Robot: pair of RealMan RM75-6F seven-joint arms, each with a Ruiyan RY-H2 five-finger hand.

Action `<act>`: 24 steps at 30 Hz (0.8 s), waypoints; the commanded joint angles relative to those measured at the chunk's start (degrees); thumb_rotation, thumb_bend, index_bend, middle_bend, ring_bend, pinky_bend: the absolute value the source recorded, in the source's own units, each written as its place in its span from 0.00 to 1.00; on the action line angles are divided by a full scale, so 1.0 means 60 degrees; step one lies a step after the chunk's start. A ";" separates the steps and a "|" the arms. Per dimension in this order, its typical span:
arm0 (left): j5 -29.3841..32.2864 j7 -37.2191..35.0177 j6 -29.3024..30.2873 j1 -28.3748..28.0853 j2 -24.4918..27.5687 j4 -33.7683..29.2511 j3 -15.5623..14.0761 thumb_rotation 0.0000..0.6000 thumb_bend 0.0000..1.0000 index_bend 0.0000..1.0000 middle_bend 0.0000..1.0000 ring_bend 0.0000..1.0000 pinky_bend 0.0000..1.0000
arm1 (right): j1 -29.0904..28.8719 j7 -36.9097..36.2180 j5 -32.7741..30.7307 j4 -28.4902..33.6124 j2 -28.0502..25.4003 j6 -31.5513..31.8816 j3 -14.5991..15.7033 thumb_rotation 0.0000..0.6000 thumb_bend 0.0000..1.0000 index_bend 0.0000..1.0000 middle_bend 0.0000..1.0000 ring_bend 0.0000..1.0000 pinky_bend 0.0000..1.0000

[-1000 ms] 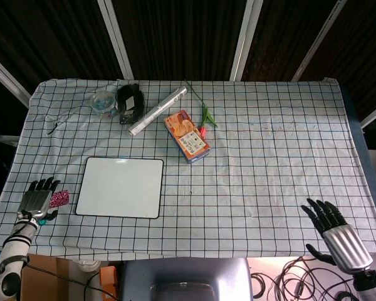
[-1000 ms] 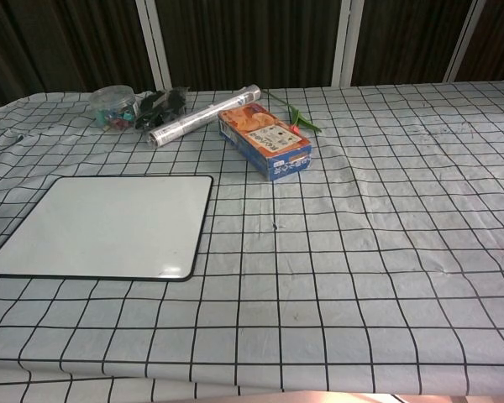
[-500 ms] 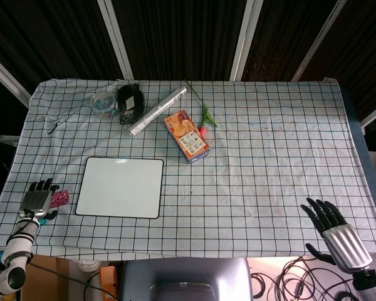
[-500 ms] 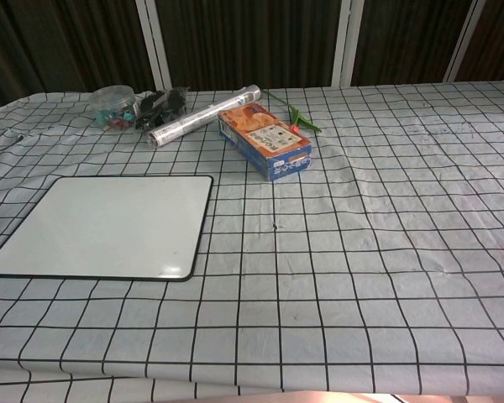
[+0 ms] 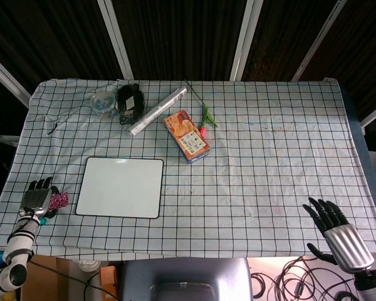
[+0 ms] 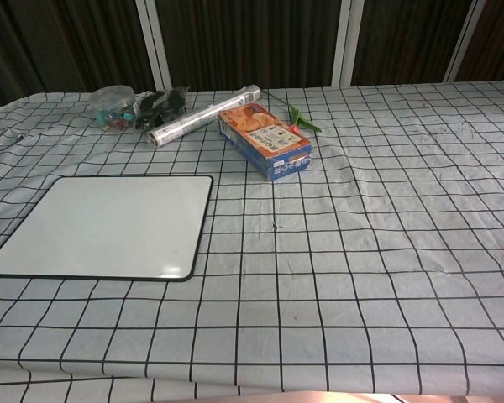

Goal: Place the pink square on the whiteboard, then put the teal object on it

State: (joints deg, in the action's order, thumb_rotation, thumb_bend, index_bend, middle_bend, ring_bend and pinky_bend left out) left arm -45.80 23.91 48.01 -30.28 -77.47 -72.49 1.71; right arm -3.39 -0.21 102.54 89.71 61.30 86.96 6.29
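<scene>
The left hand (image 5: 37, 199), fingers apart and holding nothing, has slipped back over the worktop's edge beside the pink square (image 5: 58, 200), which lies at nine o'clock of the bare whiteboard (image 5: 120, 187), while the open, empty right hand (image 5: 332, 227) idles, pickup pending.

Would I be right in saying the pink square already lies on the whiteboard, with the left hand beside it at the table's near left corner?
Not quite: the pink square lies on the checked cloth just left of the whiteboard, not on it, as the head view shows. The left hand is indeed beside the pink square at the near left corner.
</scene>
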 commanded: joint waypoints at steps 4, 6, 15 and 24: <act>-0.0012 -0.0027 -0.0011 0.0000 -0.0005 0.0031 0.0018 1.00 0.31 0.37 0.01 0.00 0.02 | 0.0007 -0.0002 0.0008 -0.0008 -0.0002 0.0010 0.0004 1.00 0.17 0.00 0.00 0.00 0.09; -0.0025 -0.0032 0.0009 0.0009 0.0016 0.0010 0.0023 1.00 0.31 0.38 0.02 0.00 0.02 | 0.0008 -0.0006 0.0007 -0.0011 -0.0001 0.0011 0.0002 1.00 0.17 0.00 0.00 0.00 0.09; -0.0219 -0.0165 0.0167 0.0049 0.0130 -0.0144 0.0096 1.00 0.32 0.42 0.03 0.00 0.03 | 0.0010 -0.0002 0.0020 -0.0011 0.0002 0.0010 0.0009 1.00 0.17 0.00 0.00 0.00 0.09; -0.0708 -0.0450 0.0531 -0.0028 0.0512 -0.0954 0.0406 1.00 0.31 0.42 0.03 0.00 0.03 | 0.0000 0.0023 0.0048 -0.0001 0.0011 -0.0008 0.0016 1.00 0.17 0.00 0.00 0.00 0.09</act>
State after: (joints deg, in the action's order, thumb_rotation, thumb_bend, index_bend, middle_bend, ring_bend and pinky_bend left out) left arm -49.48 21.60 50.84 -30.15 -74.95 -77.34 3.60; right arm -3.39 -0.08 102.82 89.70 61.37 86.92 6.38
